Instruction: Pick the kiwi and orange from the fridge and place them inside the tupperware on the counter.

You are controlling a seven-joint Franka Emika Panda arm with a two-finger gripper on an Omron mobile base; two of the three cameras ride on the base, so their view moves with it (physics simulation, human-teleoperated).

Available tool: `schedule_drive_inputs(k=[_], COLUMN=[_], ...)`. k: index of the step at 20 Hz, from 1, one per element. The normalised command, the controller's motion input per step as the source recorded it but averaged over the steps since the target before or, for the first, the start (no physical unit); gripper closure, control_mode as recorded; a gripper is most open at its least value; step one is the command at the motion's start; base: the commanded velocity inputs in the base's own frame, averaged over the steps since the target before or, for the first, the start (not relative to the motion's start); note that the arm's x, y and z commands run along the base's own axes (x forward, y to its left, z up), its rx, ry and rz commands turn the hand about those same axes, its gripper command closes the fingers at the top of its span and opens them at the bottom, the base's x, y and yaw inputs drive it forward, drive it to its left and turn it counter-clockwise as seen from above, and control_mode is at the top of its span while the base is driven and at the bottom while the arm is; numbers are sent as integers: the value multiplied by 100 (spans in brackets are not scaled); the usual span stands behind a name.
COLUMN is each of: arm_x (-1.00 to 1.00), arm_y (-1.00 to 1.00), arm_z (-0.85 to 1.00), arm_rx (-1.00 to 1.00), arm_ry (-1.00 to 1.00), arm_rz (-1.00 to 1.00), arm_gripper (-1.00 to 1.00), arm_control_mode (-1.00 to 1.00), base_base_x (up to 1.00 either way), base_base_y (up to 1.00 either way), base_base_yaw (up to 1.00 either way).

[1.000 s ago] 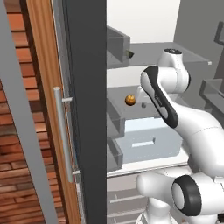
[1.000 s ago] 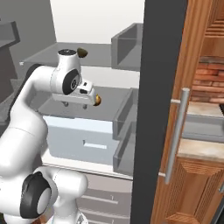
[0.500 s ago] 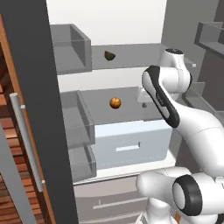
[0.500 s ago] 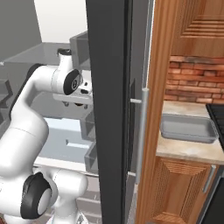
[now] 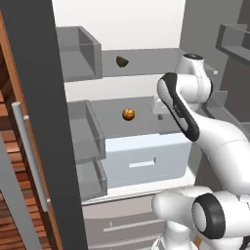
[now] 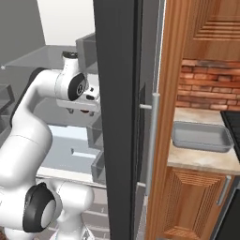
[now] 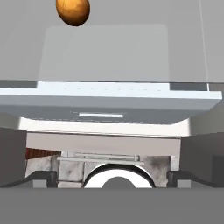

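Fingers point(image 7: 111, 177) are seen spread as wide as they go, with nothing held between them; one dark fingertip point(image 7: 41, 176) shows at each lower side of the hand view. The gripper point(image 5: 160, 115) is held inside the fridge point(image 5: 146, 73), above the middle shelf, beside and apart from the orange point(image 5: 128, 114), which rests on that shelf above a pale drawer point(image 5: 146, 158). In the hand view the orange point(image 7: 73, 10) is seen at the upper edge, well clear of the fingertips. The kiwi point(image 5: 121, 61) lies on the shelf above, toward its left part, next to a grey bin point(image 5: 78, 53). The tupperware point(image 6: 201, 136) sits on the tabletop point(image 6: 206, 161), to the right of the open fridge door point(image 6: 123, 108) with its silver bar handle point(image 6: 152, 140); it is seen with nothing inside. Compared with the picture of one second ago, both base views have shifted as a whole: the fridge interior is now more fully in sight in the left base view, and the tupperware has come fully into sight in the right base view. That is a move of the cameras, not of the fruit. The fingers were already nearly fully spread then.
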Motion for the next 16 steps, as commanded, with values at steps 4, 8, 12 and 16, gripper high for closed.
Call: schedule_drive_inputs(k=[4, 8, 12, 16], arm_x=[0, 0, 0, 0], arm_y=[0, 0, 0, 0], arm_z=[0, 0, 0, 0], arm_rx=[0, 0, 0, 0], arm_ry=[0, 0, 0, 0], arm_rz=[0, 0, 0, 0], arm_gripper=[-100, -100, -100, -100], arm_control_mode=[100, 100, 100, 100], base_base_x=[-5, 48, 57, 40], base_base_y=[16, 23, 17, 16], base_base_yaw=[0, -1, -4, -5])
